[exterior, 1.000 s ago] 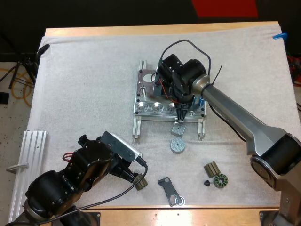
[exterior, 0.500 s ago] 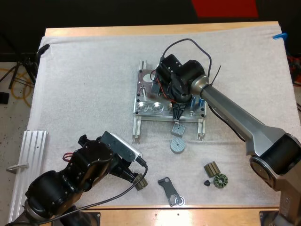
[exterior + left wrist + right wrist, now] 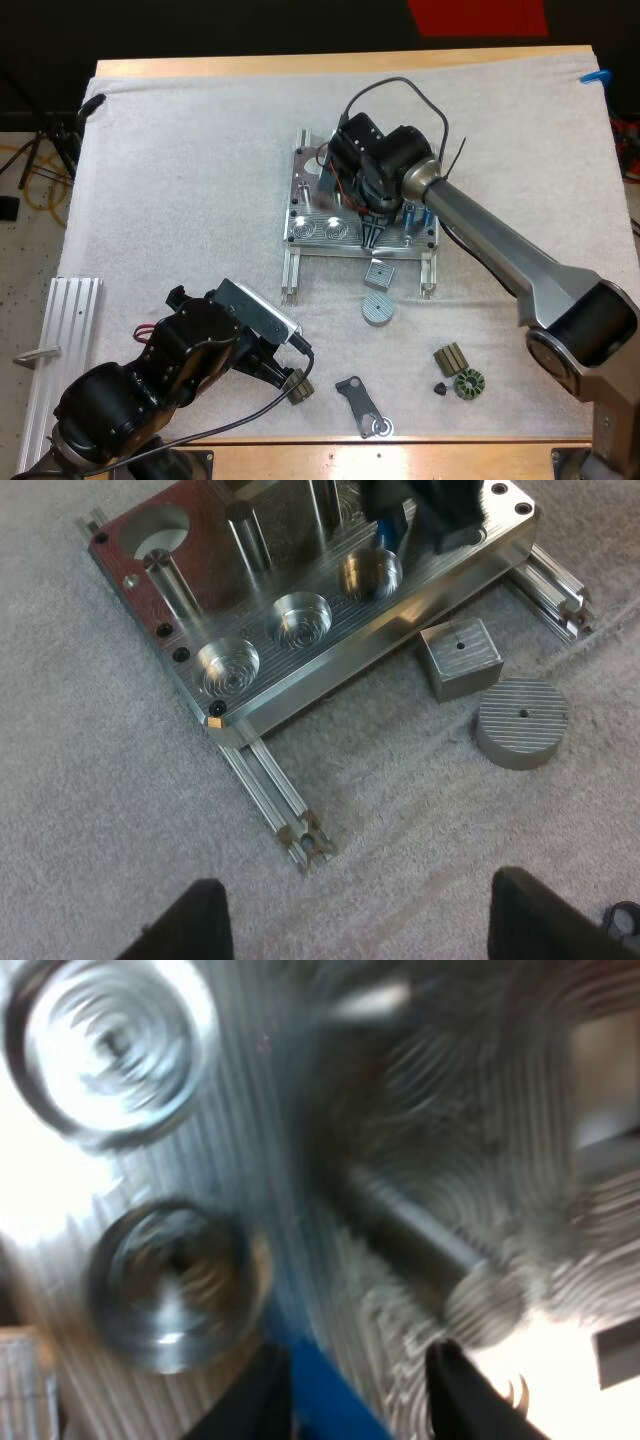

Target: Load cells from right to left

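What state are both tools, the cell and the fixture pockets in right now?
right tool: partly open, holding nothing.
blue cell: not gripped, upright in metal fixture.
left tool: open, holding nothing.
front pockets: three visible, all empty.
spare blue cells: upright at the fixture's right end.

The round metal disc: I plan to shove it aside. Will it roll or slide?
The disc lies flat on the mat, so it probably slides, not rolls; the fuzzy cloth likely drags. It looks solid metal, so likely heavy.
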Controlling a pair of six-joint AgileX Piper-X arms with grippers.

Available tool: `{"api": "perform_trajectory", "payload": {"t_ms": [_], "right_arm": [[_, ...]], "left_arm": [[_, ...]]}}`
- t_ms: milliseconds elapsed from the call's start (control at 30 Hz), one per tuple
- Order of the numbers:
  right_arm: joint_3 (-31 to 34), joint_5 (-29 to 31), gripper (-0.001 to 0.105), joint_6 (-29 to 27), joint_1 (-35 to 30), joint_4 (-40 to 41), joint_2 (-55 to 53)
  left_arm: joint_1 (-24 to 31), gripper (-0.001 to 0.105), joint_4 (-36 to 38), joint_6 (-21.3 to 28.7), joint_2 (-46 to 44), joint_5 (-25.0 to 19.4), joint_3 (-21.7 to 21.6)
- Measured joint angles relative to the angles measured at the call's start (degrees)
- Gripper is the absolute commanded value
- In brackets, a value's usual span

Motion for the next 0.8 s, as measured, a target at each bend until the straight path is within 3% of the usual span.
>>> {"api": "perform_trajectory", "payload": {"t_ms": [467,800], "right_arm": [[0.0,1.2,0.046,0.0,-0.1,-2.7,-4.8],[-0.1,7.0,0.046,1.8,-0.2,-3.3,-6.7]], "left_arm": [[0.0,0.055,0.0,0.0,0.0,0.0,0.0],[0.0,0.055,0.0,0.4,0.0,0.0,0.0]]}}
